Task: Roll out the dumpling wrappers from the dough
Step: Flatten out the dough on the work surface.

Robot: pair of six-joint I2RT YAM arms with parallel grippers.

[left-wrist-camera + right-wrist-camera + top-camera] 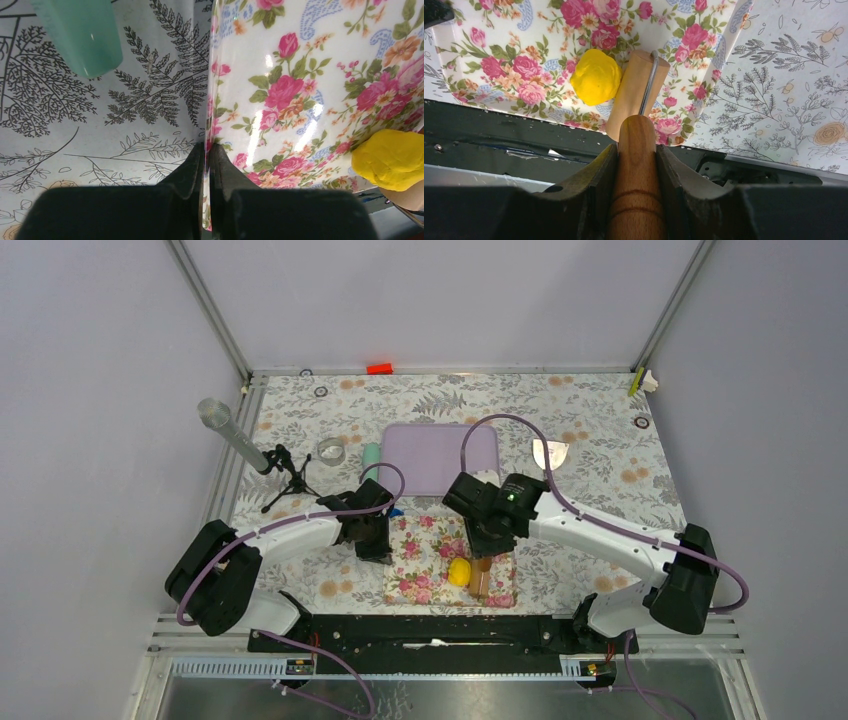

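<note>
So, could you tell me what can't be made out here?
Right wrist view: the roller handle's end, hidden inside the right gripper.
Left wrist view: the dough, cut off by the right edge.
Left wrist view: the teal object, cut off by the top edge.
Top view: the red object, too small.

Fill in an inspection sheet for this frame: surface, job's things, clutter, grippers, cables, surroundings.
Surface: table under fern-print cloth; rose-print mat near the arms.
Job's things: yellow dough lump on the mat, unrolled; wooden roller beside it; no wrappers seen.
Clutter: lilac tray, teal cylinder, clear ring, microphone on tripod, orange item at the far edge.
Grippers: left gripper shut on the mat's edge; right gripper shut on the roller's handle.
Cables: purple cables loop above both arms.
Surroundings: grey walls, metal frame posts.
</note>
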